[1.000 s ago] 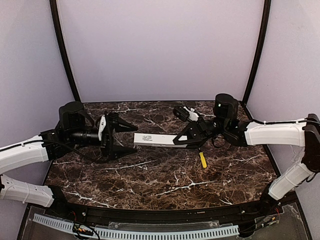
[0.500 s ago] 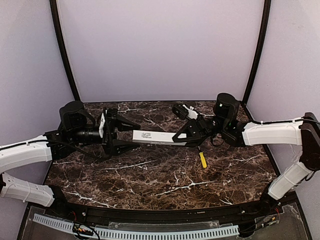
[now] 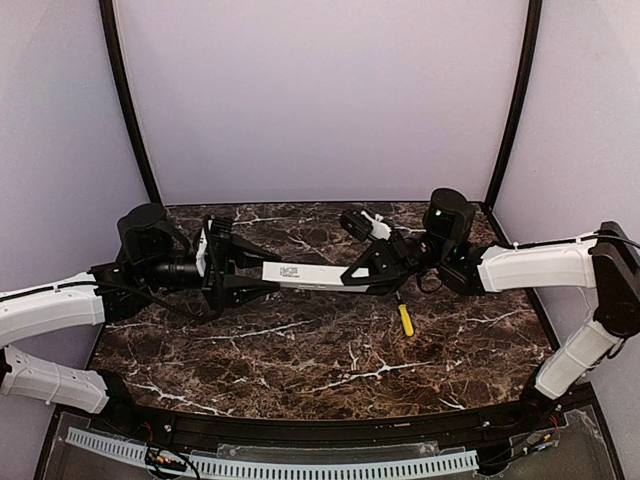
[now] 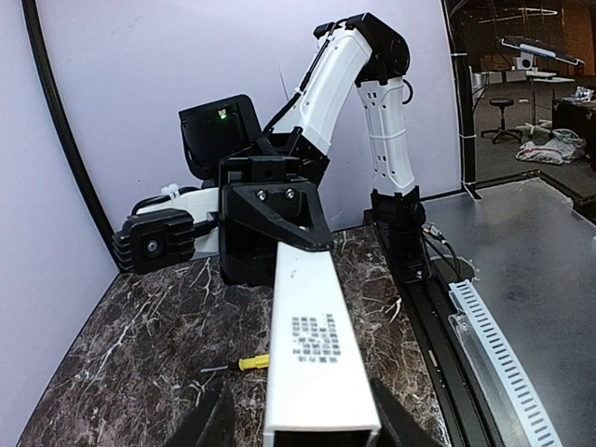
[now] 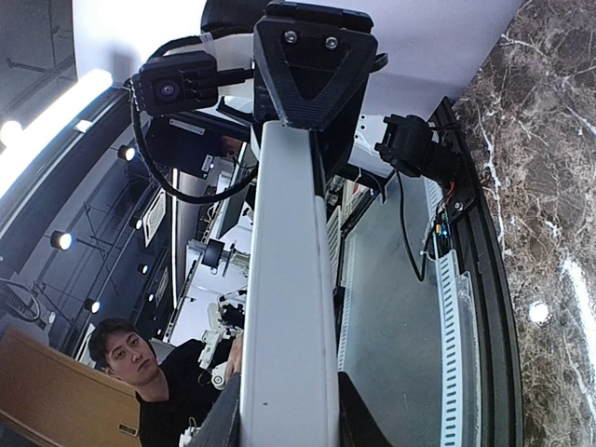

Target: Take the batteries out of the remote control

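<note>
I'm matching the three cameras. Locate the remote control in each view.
Top external: remote control at centre, spanning left to right.
Left wrist: it fills bottom centre, running away from the lens.
Right wrist: it rises from the bottom edge, centre.
Shared landmark: marble tabletop.

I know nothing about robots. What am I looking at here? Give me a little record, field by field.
Held object: remote control, white, lifted above the table
Right gripper: clamped on one end of it
Left gripper: open, jaws either side of the other end
Lying on table: yellow-handled screwdriver
Batteries: none visible in any view
</note>
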### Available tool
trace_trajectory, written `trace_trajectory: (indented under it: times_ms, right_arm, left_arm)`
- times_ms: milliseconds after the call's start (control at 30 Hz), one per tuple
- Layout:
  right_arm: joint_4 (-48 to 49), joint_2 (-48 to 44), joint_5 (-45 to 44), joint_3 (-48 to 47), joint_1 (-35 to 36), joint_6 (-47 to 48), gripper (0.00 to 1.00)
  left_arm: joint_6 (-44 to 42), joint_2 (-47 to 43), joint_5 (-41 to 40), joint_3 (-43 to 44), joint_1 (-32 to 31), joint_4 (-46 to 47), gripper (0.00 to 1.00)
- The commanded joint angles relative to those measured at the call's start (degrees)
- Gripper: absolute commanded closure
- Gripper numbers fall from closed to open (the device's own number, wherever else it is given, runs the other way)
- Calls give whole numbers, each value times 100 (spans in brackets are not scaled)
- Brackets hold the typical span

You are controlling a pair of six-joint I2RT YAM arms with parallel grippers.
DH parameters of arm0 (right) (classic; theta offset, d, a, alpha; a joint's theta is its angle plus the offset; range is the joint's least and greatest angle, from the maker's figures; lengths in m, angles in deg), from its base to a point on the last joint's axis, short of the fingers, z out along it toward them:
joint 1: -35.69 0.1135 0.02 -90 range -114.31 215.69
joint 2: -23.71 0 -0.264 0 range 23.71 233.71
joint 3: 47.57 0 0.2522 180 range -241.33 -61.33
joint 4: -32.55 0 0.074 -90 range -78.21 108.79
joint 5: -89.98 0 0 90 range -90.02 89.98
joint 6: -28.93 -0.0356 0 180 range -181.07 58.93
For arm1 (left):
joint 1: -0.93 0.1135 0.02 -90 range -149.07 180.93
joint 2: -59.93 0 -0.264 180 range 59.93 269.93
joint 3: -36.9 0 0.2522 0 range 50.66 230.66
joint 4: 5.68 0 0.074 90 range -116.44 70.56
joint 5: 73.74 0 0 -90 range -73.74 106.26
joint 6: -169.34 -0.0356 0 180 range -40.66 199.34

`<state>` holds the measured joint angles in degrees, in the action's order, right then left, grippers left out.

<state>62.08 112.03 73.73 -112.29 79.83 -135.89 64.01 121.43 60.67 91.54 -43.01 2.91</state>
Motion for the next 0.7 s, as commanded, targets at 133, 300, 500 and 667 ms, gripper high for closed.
trace_trajectory:
  times_ms: [133, 300, 500, 667]
  right_arm:
    - [685, 72, 121, -230, 51, -265, 100]
    - [690, 63, 113, -224, 55, -291, 100]
    - [688, 94, 96, -228, 60, -291, 100]
    - [673, 150, 95, -275, 66, -291, 100]
  left_arm:
    - [-20, -59, 120, -119, -14, 79, 49]
    - [4, -76, 154, -140, -14, 152, 48]
    - [58, -129, 174, -197, -13, 274, 49]
    - [93, -157, 164, -229, -10, 363, 48]
